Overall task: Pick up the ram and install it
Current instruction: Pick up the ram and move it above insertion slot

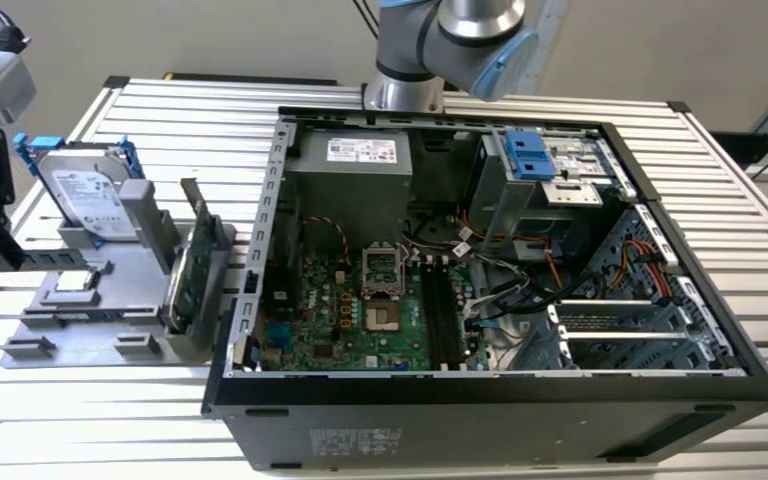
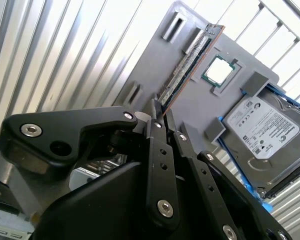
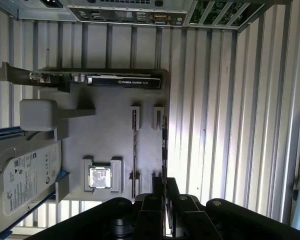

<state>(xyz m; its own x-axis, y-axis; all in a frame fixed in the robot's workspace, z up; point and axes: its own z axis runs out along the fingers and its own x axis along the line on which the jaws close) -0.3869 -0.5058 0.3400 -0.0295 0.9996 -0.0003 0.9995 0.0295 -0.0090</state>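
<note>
The end effector pinches the ram at the outer edge of the fixture tray, and the bare slatted table lies open on that side. On the other side, the processor, hard drive and upright expansion card crowd the tray. The open computer case walls off the tray on the exterior view's right. Inside it, the memory slots sit between the processor socket and loose cables.
</note>
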